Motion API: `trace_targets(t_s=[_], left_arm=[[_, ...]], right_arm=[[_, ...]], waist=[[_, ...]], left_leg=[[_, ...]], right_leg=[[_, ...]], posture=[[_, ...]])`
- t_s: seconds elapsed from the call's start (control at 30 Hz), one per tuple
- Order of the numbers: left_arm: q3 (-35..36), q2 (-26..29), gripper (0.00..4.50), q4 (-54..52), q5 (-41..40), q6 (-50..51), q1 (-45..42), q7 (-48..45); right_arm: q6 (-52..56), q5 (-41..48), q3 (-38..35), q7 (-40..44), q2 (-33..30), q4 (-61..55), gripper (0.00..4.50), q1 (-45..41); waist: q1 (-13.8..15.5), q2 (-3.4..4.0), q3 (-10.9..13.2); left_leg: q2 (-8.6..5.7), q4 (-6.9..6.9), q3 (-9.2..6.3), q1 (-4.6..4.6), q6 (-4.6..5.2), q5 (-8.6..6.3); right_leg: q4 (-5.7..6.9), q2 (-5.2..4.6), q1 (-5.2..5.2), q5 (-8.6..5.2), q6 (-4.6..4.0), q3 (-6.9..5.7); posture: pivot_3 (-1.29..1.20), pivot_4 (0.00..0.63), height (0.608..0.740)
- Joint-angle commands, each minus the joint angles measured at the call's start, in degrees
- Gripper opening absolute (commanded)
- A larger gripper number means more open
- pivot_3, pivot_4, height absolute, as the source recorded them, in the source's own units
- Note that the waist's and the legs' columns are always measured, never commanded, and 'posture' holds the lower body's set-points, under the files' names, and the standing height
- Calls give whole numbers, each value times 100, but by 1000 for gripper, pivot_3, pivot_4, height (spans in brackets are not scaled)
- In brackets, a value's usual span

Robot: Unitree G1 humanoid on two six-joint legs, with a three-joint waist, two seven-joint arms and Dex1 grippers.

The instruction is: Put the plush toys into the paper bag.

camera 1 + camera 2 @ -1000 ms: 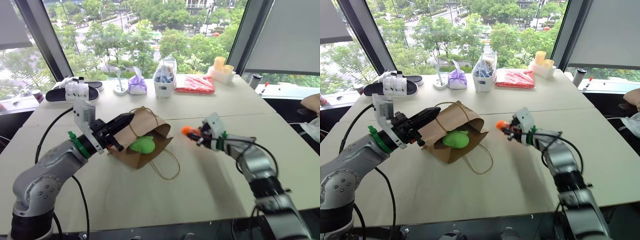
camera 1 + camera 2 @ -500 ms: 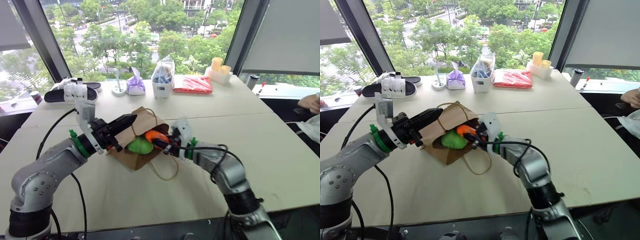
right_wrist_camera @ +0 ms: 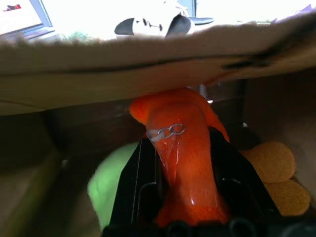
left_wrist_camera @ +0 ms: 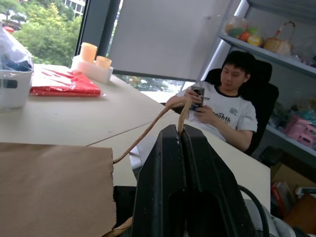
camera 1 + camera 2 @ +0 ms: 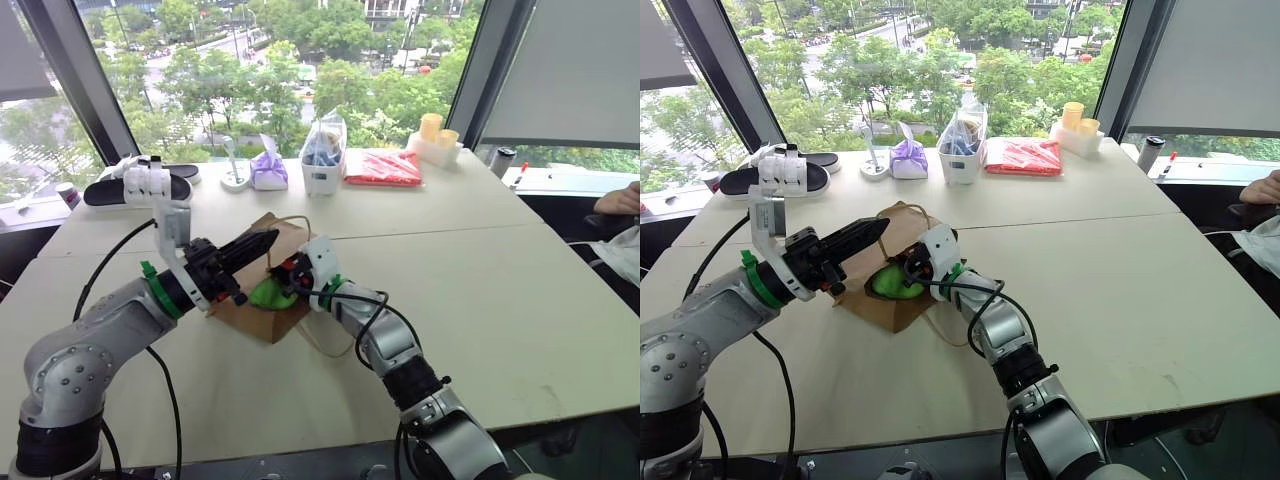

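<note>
Orange toy (image 3: 178, 163) sits between the right gripper's (image 3: 178, 148) fingers, clamped, inside the bag (image 5: 250, 312) mouth. Green toy (image 5: 268, 294) lies in the bag at the orange toy's 8 o'clock in the right wrist view. Bag lies on its side on the table (image 5: 480, 290). Left gripper (image 4: 180, 132), fully closed, pinches the handle (image 4: 153, 129). Person (image 4: 228, 106) seated beyond the table.

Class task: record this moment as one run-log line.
left gripper: shut on brown paper bag handle | right gripper: orange plush toy between jaws, inside bag | green plush toy: in bag
</note>
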Motion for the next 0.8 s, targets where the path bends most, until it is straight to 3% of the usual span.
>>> trace_targets(t_s=[0.03,0.17,0.33,0.6,0.8], left_arm=[[134,52,0,-163,-153,-110,-24,-1],[154,77,0,-153,-156,-123,45,-34],[142,74,0,-150,-119,-141,105,-46],[108,72,0,1,27,-180,84,-182],[54,19,0,87,157,-237,35,-305]], right_arm=[[-333,-91,-94,-152,124,-8,2394,-108],[-251,-52,-118,23,27,-174,4362,-51],[1007,824,-488,581,-111,-1286,4445,141],[3598,2512,-1036,1635,-1853,-4205,4445,1055],[3717,2305,-994,1505,-2512,-4153,4445,1742]], waist=[[1,0,0],[-2,0,0],[4,1,1],[41,2,1],[6,2,1]], left_leg=[[0,0,0,0,0,0],[0,0,0,0,0,0],[0,-1,-2,0,0,0],[-3,1,-6,-5,2,-1],[4,-1,4,0,3,-2]], right_leg=[[0,0,0,0,0,0],[0,0,0,0,0,0],[0,0,0,0,0,0],[-9,-1,5,-1,-1,-1],[-10,1,5,-2,-1,-2]], posture=[[0,150,740],[0,150,740],[0,150,740],[0,150,740],[0,150,740]])
